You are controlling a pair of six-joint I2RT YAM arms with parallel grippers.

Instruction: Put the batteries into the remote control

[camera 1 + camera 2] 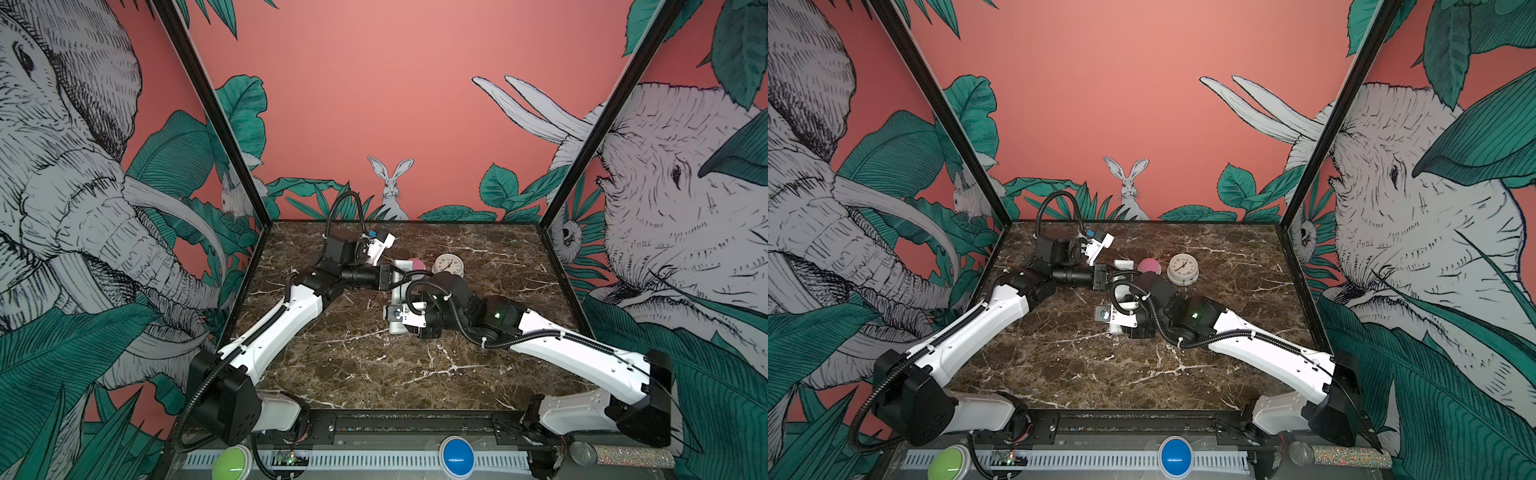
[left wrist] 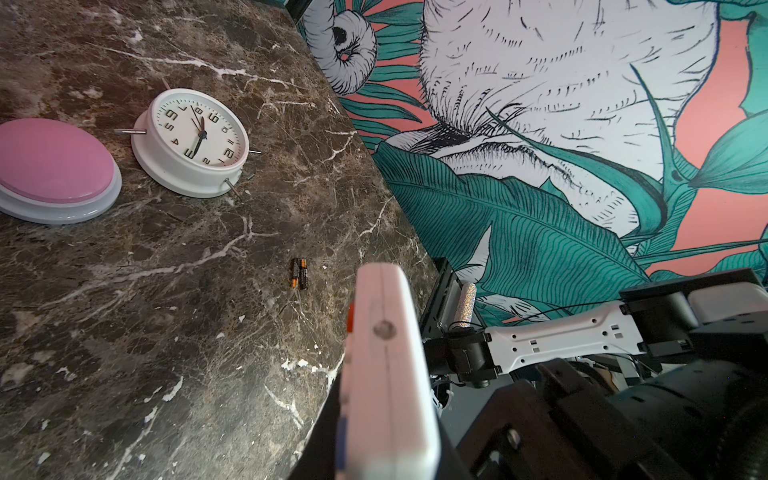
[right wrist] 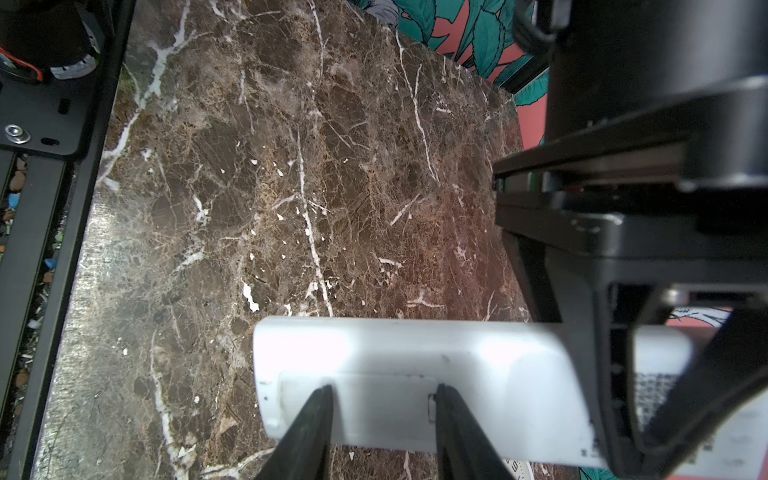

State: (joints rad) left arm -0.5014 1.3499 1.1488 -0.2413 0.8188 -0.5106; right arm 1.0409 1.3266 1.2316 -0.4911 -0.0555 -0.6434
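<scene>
My left gripper [image 1: 390, 277] is shut on the far end of the white remote control [image 1: 397, 297], holding it well above the marble table. In the left wrist view the remote [image 2: 386, 374] shows edge-on, with red and blue buttons on one side. The right gripper [image 3: 380, 392] stands open, its two black fingertips [image 3: 322, 399] resting on the remote's plain white back [image 3: 415, 353] at either end of the rectangular cover. Two small dark batteries [image 2: 298, 273] lie side by side on the table. In both top views they are hidden.
A round white clock [image 1: 448, 264] and a pink dome button [image 1: 417, 264] sit at the back, close behind the remote. In the left wrist view the clock [image 2: 193, 139] and button [image 2: 54, 162] lie beyond the batteries. The table's black front rail [image 3: 50, 208] is nearby.
</scene>
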